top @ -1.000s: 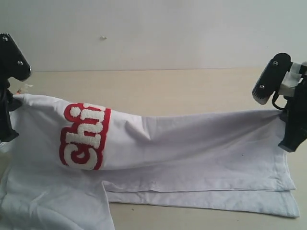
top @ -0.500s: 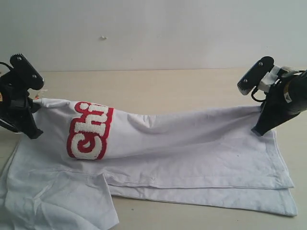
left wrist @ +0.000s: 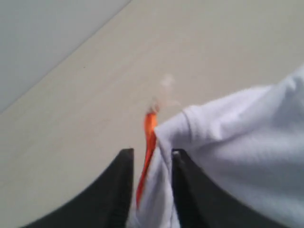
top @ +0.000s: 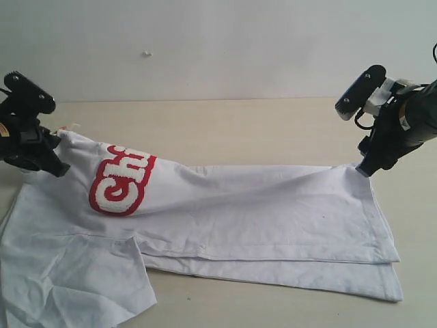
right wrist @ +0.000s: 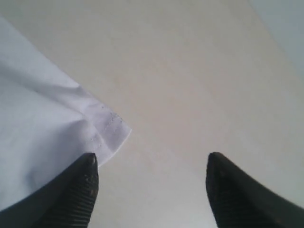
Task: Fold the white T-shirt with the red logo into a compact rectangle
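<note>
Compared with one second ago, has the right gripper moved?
Yes. In the exterior view the right gripper has gone left and up, nearer the back edge of the table and farther from the picture's right border.

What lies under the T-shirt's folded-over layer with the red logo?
More of the same T-shirt: lower hems stick out along the near edge, and a sleeve near the red logo. The table under it all is covered, so nothing else there can be checked.
</note>
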You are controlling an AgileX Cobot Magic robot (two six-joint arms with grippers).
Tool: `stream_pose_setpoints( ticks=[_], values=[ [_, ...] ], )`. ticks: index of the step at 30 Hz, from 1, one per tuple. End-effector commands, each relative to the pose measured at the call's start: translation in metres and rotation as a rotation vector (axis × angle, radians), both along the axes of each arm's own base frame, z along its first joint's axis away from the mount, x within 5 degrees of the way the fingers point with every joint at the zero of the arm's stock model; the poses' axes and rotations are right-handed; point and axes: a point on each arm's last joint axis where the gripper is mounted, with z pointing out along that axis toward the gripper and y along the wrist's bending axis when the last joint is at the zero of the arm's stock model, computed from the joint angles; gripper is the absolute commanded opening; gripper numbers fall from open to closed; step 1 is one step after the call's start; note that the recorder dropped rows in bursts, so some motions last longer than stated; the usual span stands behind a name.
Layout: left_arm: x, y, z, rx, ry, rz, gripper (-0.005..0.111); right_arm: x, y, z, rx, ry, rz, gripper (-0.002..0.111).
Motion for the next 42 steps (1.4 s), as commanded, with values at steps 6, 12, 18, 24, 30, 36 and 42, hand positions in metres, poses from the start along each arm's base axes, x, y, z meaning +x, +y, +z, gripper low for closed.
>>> stream_pose_setpoints(
  ticks=[6,12,18,24,30,36,42],
  values=[
    [0.023,0.007,0.011,-0.063,-0.086,0.070,0.078,0.000,0.003,0.000,0.170,-0.015,-0.152,0.058],
    [0.018,0.016,0.023,-0.142,-0.040,0.180,0.068,-0.002,0.008,-0.002,0.345,-0.010,-0.303,0.031],
    [0.006,0.015,0.026,-0.363,0.128,0.402,0.000,-0.005,0.019,-0.006,0.433,0.045,-0.349,0.000],
    [-0.005,-0.013,0.018,-0.361,0.267,0.397,0.001,-0.009,0.042,-0.019,0.468,0.157,-0.271,0.000],
    [-0.019,-0.064,0.013,-0.330,0.344,0.282,0.001,-0.013,0.051,-0.037,0.502,0.261,-0.280,0.000],
    [-0.020,-0.083,-0.010,-0.287,0.375,0.211,0.001,-0.014,0.051,-0.049,0.497,0.304,-0.292,0.000],
    [-0.011,-0.076,-0.048,-0.282,0.384,0.229,0.001,-0.012,0.050,-0.066,0.464,0.331,-0.283,0.000]
  ],
)
